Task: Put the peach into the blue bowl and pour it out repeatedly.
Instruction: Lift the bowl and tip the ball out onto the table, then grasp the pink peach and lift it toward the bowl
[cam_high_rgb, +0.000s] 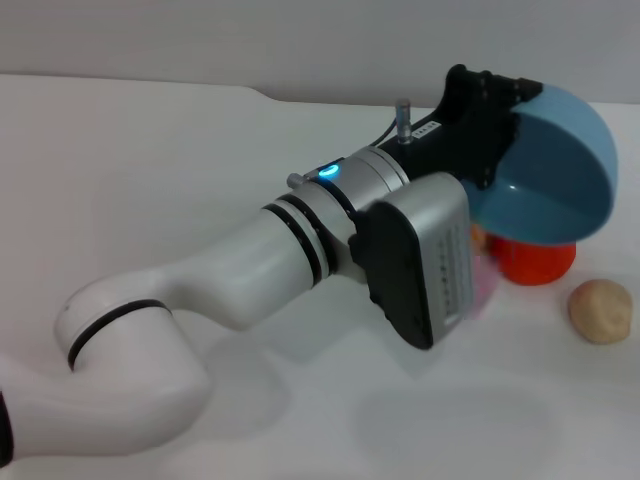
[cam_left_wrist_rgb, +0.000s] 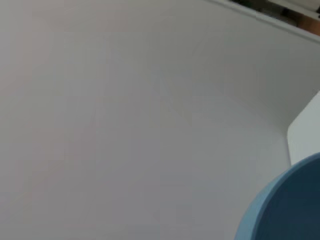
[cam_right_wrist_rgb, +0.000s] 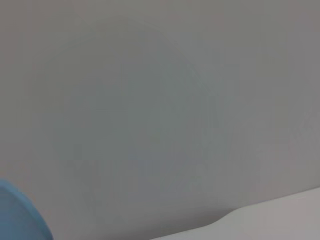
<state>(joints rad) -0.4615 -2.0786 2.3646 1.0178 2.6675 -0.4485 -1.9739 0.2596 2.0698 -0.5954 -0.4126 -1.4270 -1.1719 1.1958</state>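
Observation:
My left gripper (cam_high_rgb: 503, 118) reaches across to the far right and is shut on the rim of the blue bowl (cam_high_rgb: 550, 175). It holds the bowl lifted and tipped on its side, with the opening facing down and toward me. No fruit shows inside it. The bowl's edge also shows in the left wrist view (cam_left_wrist_rgb: 290, 210) and in the right wrist view (cam_right_wrist_rgb: 17, 215). A pink sliver under the bowl, beside my left wrist, looks like the peach (cam_high_rgb: 485, 282); most of it is hidden. My right gripper is out of view.
A bright orange-red round fruit (cam_high_rgb: 538, 260) sits on the white table (cam_high_rgb: 150, 160) right below the tipped bowl. A beige lumpy ball (cam_high_rgb: 601, 310) lies to its right, near the table's right edge. My left forearm spans the middle of the table.

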